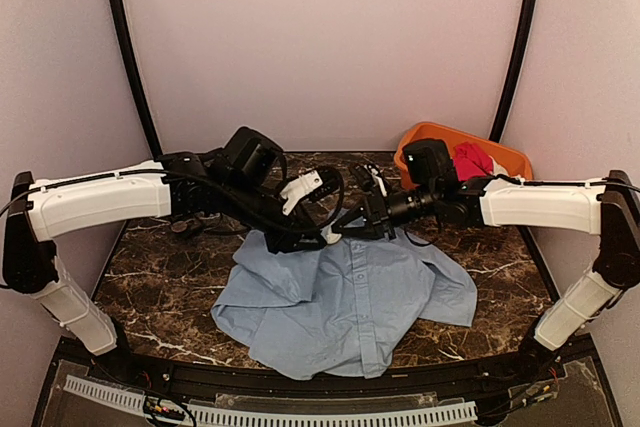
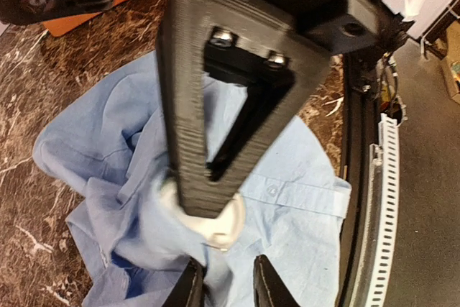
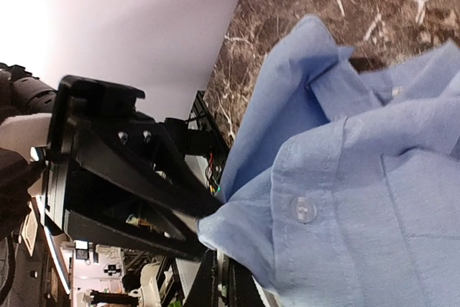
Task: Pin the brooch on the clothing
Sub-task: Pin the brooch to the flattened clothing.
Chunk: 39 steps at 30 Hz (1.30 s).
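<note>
The clothing point(image 1: 350, 297), a light blue shirt, lies crumpled at the centre of the bench point(image 1: 150, 282). Its upper edge is raised toward the two claws, which meet just above it. The right claw point(image 3: 219, 282) is clenched on a pale round piece, at the bottom of its own view. The left claw point(image 2: 226, 287) has its tips somewhat apart with cloth bunched between them; I cannot tell whether it pinches. The pale round piece point(image 2: 221, 226) sits just above those tips. I cannot pick out the brooch. The cloth looks thin, limp and likely to slip, so the doubled button strip or the collar should give the firmer hold.
</note>
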Tool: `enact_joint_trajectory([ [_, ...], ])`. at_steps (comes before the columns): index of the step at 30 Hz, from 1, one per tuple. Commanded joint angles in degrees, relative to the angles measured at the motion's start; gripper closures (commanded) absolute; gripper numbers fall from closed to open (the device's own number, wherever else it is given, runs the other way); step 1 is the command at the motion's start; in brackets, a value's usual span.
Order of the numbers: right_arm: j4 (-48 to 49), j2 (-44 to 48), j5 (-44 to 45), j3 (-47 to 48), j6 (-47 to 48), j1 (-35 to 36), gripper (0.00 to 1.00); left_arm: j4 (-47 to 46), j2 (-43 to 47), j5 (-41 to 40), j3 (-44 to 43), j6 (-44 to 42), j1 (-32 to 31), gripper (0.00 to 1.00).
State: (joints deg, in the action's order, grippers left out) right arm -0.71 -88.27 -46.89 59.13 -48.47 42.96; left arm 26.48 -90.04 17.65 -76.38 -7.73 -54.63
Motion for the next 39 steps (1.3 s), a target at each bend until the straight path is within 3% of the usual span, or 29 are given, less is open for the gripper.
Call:
enact_joint_trajectory([
  [1, 15.04, 2.03, 0.21, 0.38, 1.79, -1.14, 1.0, -4.91, 4.25, 16.73, 2.64, 2.74, 1.84, 0.75],
  [12, 15.19, 2.18, 0.22, -0.34, 3.05, -1.17, 1.0, -3.56, 3.78, 17.11, 1.75, 2.46, 2.42, 0.64],
  [20, 13.55, 2.63, 0.14, -0.81, 3.99, -1.36, 1.0, 0.37, 5.24, 8.73, 0.49, -0.46, 2.43, 0.64],
  [39, 11.42, 1.47, 1.21, -1.64, 5.31, -1.12, 1.0, 1.93, 8.02, 3.11, -0.4, -1.05, 3.75, 0.69],
])
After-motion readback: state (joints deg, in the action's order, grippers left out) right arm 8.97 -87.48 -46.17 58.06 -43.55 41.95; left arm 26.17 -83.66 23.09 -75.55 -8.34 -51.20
